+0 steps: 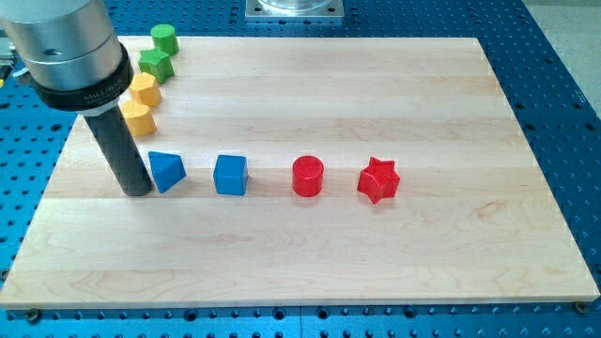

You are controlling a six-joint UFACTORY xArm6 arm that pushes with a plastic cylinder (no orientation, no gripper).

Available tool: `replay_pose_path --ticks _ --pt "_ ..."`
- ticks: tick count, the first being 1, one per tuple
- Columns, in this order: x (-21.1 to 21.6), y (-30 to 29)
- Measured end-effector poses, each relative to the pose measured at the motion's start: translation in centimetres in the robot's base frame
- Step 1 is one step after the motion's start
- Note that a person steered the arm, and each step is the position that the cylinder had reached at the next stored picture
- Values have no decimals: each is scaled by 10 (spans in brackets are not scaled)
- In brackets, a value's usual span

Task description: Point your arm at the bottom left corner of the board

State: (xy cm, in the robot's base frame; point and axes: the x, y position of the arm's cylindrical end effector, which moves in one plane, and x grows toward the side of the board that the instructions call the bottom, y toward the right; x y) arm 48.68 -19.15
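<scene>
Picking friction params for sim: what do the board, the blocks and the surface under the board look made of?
Board: pale wood, visible grain and plank seams, smooth satin finish. Blocks, e.g. red star and blue cube: solid uniform colour, matte; likely painted wood or plastic, can't tell which. Base: blue perforated plate with regular holes, probably painted metal.

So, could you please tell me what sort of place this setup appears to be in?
Most likely a robotics lab bench. A wooden board lies on a blue perforated metal table, small coloured blocks such as the red star and blue cube sit on it, and my tip rests beside the blue triangular block.
</scene>
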Motion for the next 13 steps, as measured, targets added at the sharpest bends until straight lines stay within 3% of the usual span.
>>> replay_pose_path --ticks 10,11,13 --pt "2 -2" --pt "48 0" --pt "63 10"
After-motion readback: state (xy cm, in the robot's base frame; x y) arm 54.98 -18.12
